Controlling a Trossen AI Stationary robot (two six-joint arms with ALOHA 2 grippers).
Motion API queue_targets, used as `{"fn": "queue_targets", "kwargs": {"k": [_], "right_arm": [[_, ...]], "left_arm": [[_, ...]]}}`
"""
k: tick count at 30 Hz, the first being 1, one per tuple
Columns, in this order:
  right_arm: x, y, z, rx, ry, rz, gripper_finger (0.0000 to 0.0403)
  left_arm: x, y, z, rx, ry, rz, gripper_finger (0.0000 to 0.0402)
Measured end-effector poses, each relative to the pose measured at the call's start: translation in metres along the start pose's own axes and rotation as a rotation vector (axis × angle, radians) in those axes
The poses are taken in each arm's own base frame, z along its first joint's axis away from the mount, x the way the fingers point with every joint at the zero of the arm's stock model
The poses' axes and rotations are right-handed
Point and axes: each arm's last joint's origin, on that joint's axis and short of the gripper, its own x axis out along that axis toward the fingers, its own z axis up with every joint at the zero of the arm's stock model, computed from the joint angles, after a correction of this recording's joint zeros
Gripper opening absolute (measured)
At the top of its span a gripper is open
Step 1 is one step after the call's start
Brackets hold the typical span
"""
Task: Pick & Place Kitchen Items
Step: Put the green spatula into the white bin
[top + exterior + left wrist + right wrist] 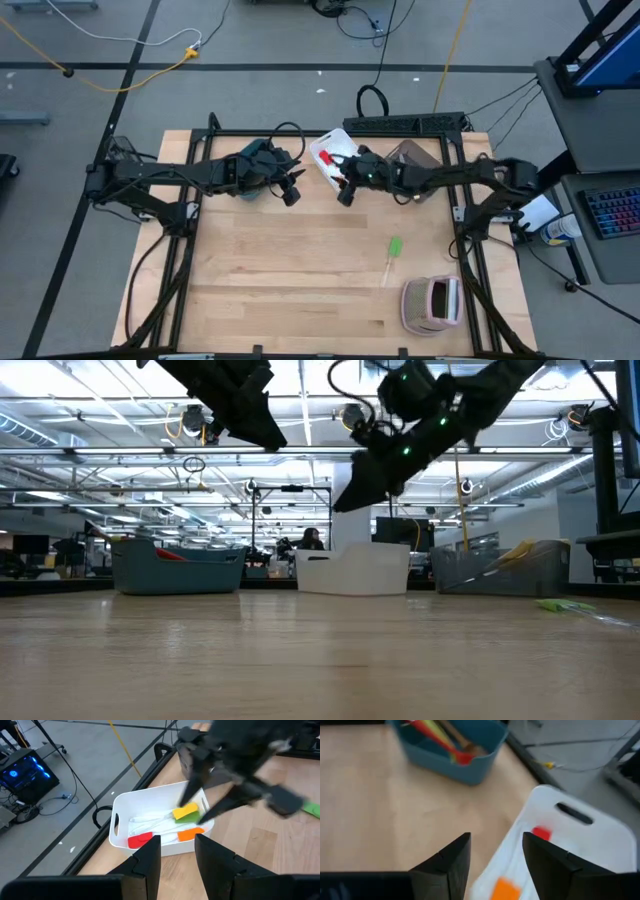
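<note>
Hovering above the near rim of the white bin (328, 150) at upper centre of the overhead frame, the right gripper (345, 193) had its fingers spread apart with nothing between them; the red, orange and yellow spatulas (186, 813) already lay inside that bin; the one item left on the bare table (280, 290) was the green spatula (394, 249), lying toward the lower right of the overhead frame, below and to the right of the right gripper and well apart from it; its long axis ran nearly up and down the frame, green head at the upper end, clear stick trailing down with a slight lean to the left; the right arm looked the nearer one, so I judged the next reach would go down-right and meet the stick crosswise; the left gripper (291, 192) hung beside the teal bin (455, 745) at centre left, fingers partly apart and empty
</note>
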Motion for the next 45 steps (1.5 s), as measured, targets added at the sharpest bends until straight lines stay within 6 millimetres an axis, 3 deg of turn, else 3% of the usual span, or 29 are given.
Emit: {"fn": "queue_targets", "kwargs": {"k": [9,18,29,38,45], "right_arm": [[-0.045,0.044,-0.005,-0.031,0.179,0.139,0.0186],[-0.074,0.079,-0.030,-0.349,0.400,0.331,0.0199],[-0.104,0.083,-0.065,-0.665,0.755,0.467,0.0214],[-0.116,0.096,-0.088,-0.859,0.767,0.707,0.0209],[-0.116,0.101,-0.103,-1.029,0.676,0.762,0.0211]], "left_arm": [[0.000,0.000,0.000,-0.004,0.000,0.000,0.0122],[0.000,-0.001,0.000,-0.003,0.003,-0.032,0.0122],[0.000,-0.001,0.000,-0.008,0.003,-0.033,0.0122],[0.000,-0.001,0.000,-0.012,0.004,-0.033,0.0122],[0.000,-0.001,0.000,-0.030,0.002,-0.033,0.0122]]}}
